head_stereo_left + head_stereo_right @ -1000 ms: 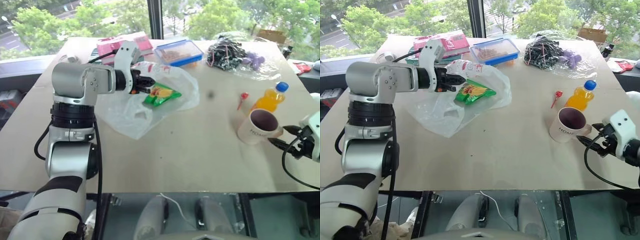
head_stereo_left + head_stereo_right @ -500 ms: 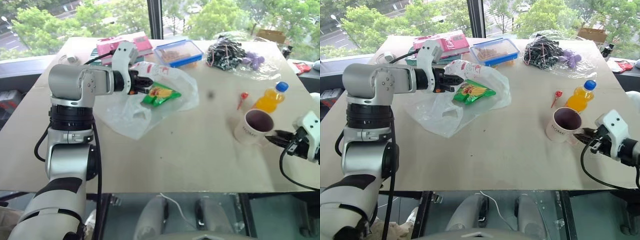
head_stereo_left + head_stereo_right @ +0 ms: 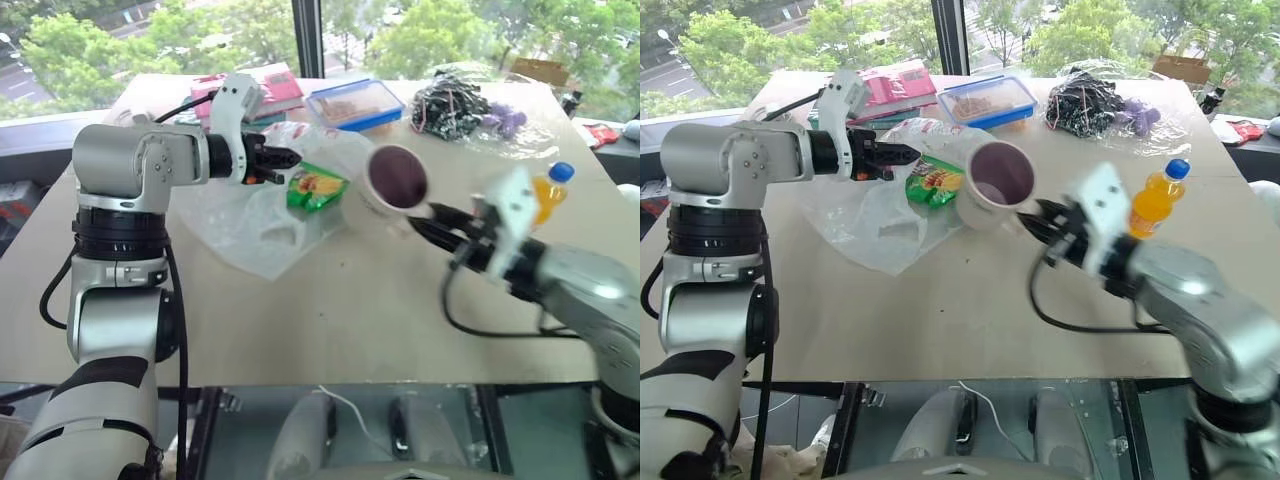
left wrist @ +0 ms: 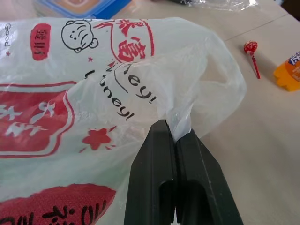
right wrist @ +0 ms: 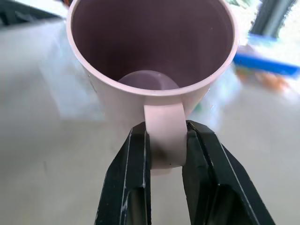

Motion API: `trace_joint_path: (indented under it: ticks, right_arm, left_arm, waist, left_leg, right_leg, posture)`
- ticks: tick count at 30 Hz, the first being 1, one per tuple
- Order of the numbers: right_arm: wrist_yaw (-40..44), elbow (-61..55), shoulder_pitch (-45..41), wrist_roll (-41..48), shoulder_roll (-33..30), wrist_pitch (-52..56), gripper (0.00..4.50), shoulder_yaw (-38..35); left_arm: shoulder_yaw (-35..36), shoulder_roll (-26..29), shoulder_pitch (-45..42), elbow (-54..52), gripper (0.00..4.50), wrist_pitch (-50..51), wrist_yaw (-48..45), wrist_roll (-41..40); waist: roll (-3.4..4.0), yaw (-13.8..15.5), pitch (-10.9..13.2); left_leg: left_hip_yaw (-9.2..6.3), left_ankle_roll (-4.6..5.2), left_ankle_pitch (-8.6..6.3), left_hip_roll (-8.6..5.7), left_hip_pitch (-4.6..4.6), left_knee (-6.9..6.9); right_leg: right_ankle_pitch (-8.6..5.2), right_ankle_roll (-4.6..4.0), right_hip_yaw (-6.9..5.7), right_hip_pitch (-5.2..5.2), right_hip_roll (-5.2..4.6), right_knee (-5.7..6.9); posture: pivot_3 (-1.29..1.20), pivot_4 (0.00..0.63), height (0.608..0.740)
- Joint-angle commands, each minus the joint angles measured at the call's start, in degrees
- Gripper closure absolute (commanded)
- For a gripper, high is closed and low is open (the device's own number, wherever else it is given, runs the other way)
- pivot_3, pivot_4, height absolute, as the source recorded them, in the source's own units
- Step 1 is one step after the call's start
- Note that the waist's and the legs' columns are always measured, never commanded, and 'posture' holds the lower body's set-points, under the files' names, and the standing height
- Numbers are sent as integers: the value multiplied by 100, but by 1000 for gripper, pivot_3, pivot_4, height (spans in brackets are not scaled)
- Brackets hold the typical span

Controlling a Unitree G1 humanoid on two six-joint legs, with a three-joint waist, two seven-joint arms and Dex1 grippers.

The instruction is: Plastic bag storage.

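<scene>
Left gripper: head views; black fingers pinched together on a fold at the far edge of the large, thin, translucent white plastic bag with red printed panels, which lies slack on the left part of the pale table.
Right gripper: head views; narrowed onto the handle of a pale pink ceramic mug, held tilted in the air with its mouth facing the camera, just right of the bag.
Bag contents: a green glossy snack packet lies at the bag's right edge.
Background: a blue-lidded clear food box far centre, a clear crinkly bag of black and purple things far right, an orange juice bottle with blue cap right.
Left wrist view: closed fingertips gather a twist of film; a red lollipop lies beyond.
Right wrist view: finger pads flank the handle only.
Risk: judged, the bag's mouth looks collapsed, so the mug may push film aside or pivot on its narrow handle grip and drop.
</scene>
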Motion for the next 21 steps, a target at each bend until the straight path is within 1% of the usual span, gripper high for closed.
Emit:
trace_joint_path:
  ticks: [1, 3, 5, 7, 10, 14, 21]
  right_arm:
    - [-211, 1227, -615, -846, 596, -772, 4087, 898]
    - [-120, 2148, -1015, -1254, 1003, -1245, 4087, 1352]
    - [119, 2989, -1388, -1743, 1286, -1706, 4087, 2011]
    - [310, 3565, -1563, -1961, 1642, -2059, 4087, 2310]
    - [478, 4207, -1786, -2194, 2087, -2385, 4087, 2484]
    - [663, 4911, -2147, -2573, 2488, -2722, 4087, 2672]
    - [823, 5565, -2813, -2651, 3049, -2775, 4087, 2337]
  left_arm:
    - [207, 68, -216, -141, 4500, -60, -125, -194]
    - [239, 73, -182, -250, 4500, -28, -118, -245]
    - [324, 64, -107, -428, 4500, 52, -65, -322]
    - [483, 27, -39, -562, 4500, 135, 14, -430]
    - [601, 16, 70, -827, 4500, 306, 115, -556]
    - [708, -24, 205, -1180, 4500, 502, 282, -710]
    - [728, -19, 450, -1554, 4500, 675, 549, -799]
  waist:
    - [0, 15, 0]
    - [0, 13, 0]
    - [0, -16, 0]
    - [0, -43, 0]
    - [0, -52, 0]
    - [0, -125, 0]
    - [0, -163, 0]
  left_leg:
    - [-1, 0, 0, -7, -1, 1]
    - [-8, -7, 5, -12, -16, 2]
    - [-12, -24, 15, -16, -34, 4]
    - [-9, -25, 16, -19, -59, 5]
    - [-14, -26, 17, -14, -73, 2]
    - [-15, -27, 17, -16, -69, 4]
    - [-19, -34, 21, -16, -58, 3]
  right_leg:
    - [0, 0, 0, -1, -2, 3]
    - [1, 1, -6, -10, -3, 3]
    - [3, 4, -6, -25, -3, 3]
    - [5, 7, -1, -55, -2, 8]
    - [5, 6, -5, -68, 2, 8]
    - [7, 9, -2, -67, 1, 13]
    - [8, 10, 0, -73, 2, 43]
  posture:
    - [0, 150, 740]
    - [0, 150, 740]
    - [0, 150, 740]
    - [0, 150, 740]
    - [0, 150, 740]
    - [0, 150, 740]
    - [0, 150, 740]
